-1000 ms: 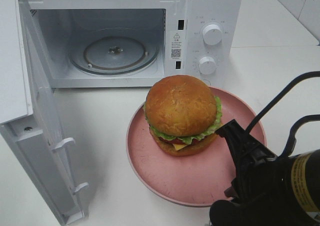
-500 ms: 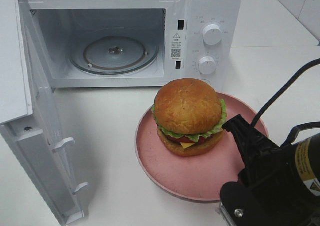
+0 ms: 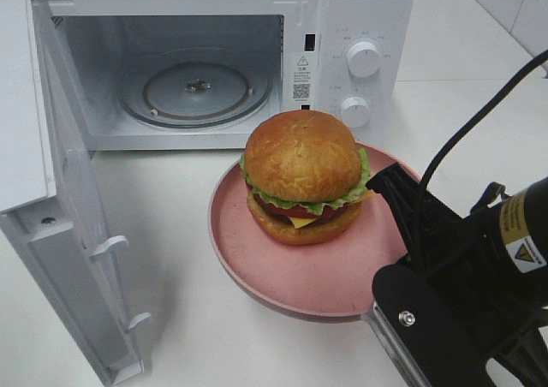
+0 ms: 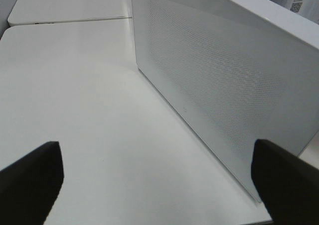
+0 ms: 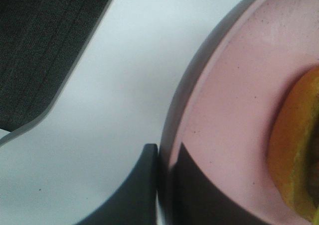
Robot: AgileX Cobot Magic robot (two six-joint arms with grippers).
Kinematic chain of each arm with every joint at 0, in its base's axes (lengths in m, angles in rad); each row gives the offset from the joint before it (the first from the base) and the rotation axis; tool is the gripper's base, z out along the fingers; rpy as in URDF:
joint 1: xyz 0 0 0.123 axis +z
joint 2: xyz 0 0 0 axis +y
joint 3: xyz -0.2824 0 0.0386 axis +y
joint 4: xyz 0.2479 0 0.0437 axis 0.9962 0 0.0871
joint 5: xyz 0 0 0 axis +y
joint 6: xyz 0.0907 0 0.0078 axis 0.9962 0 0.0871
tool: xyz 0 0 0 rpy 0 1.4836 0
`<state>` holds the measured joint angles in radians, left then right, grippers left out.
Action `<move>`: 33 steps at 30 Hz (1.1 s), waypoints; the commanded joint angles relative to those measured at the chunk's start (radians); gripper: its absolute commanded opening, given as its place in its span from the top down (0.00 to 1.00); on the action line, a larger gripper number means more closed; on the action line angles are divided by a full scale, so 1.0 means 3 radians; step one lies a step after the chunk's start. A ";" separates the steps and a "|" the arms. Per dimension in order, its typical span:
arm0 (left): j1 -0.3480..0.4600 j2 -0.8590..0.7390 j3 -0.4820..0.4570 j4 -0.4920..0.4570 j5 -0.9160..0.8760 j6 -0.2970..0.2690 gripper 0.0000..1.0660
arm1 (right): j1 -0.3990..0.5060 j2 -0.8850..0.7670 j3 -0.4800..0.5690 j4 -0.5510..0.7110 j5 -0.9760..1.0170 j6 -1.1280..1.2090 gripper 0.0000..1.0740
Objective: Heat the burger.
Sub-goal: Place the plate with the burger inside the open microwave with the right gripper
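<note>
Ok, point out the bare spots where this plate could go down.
Free: the glass turntable inside the microwave, and the bare table between the open door and the pink plate carrying the burger. Crowded: front right, where the right gripper clamps the plate's rim.

From above, the black right gripper (image 3: 387,181) shows one finger only. The other is hidden by the rim of the round pink plate (image 3: 257,267), and its bulky arm (image 3: 462,310) covers the plate's near right edge. The white microwave's (image 3: 360,10) open door (image 3: 26,104) runs out of sight on the left, and its label print is too small to read. Up close, the golden-bun burger (image 5: 294,150) is a blurred sliver.
</note>
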<state>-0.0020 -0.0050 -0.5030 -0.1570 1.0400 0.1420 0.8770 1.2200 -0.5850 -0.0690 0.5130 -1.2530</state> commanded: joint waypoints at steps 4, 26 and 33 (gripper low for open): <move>0.0003 -0.0077 0.0007 -0.0013 -0.0007 -0.0003 0.12 | -0.0017 -0.0030 -0.0057 0.0150 -0.0237 -0.0300 1.00; 0.0003 -0.0077 0.0007 -0.0013 -0.0007 -0.0003 0.12 | -0.0017 0.0567 -0.0453 0.0150 -0.0413 -0.0263 1.00; 0.0003 -0.0077 0.0007 -0.0013 -0.0007 -0.0003 0.12 | -0.0070 0.0790 -0.0663 0.0170 -0.0427 -0.0250 1.00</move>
<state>-0.0020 -0.0050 -0.5030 -0.1570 1.0400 0.1420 0.8620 1.4620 -0.7670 -0.0140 0.4410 -1.3300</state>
